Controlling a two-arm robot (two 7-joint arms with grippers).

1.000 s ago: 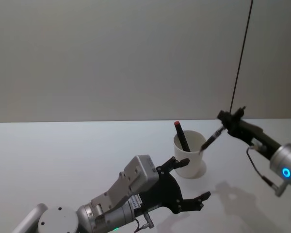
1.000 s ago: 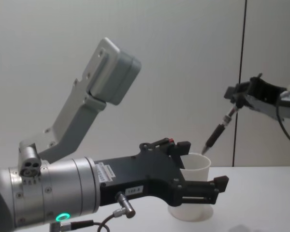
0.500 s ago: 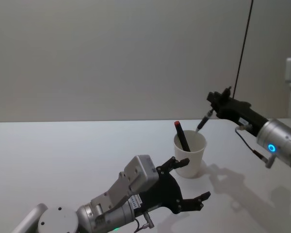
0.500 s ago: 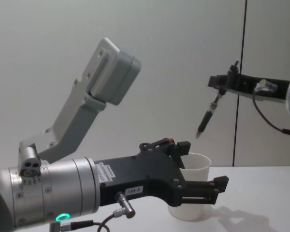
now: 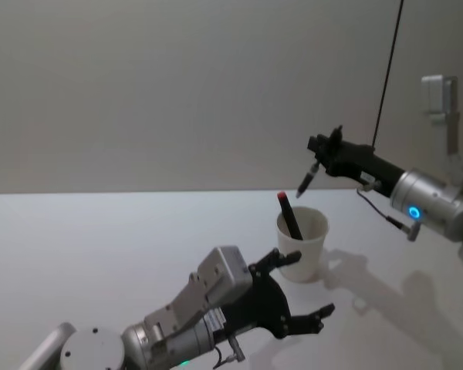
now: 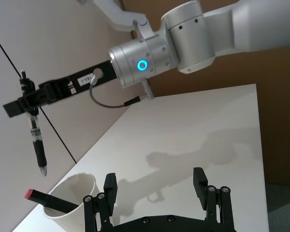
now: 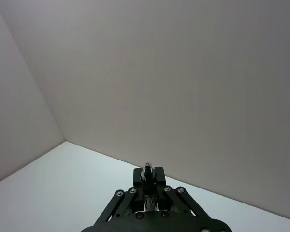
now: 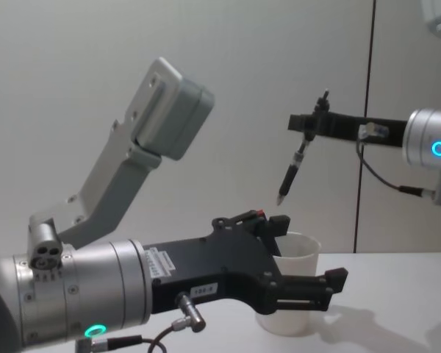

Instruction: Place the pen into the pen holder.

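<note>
Chest view: right claw (image 8: 306, 121) clamped on the pen (image 8: 292, 168), which hangs tip-down, slightly tilted, above the pen holder (image 8: 294, 272) on the worktop. Cup mouth sits at about 6 o'clock from the tip. Left claw (image 8: 309, 283) spread apart, idle beside the cup.

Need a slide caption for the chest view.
Right gripper holds the pen above the pen holder.
</note>
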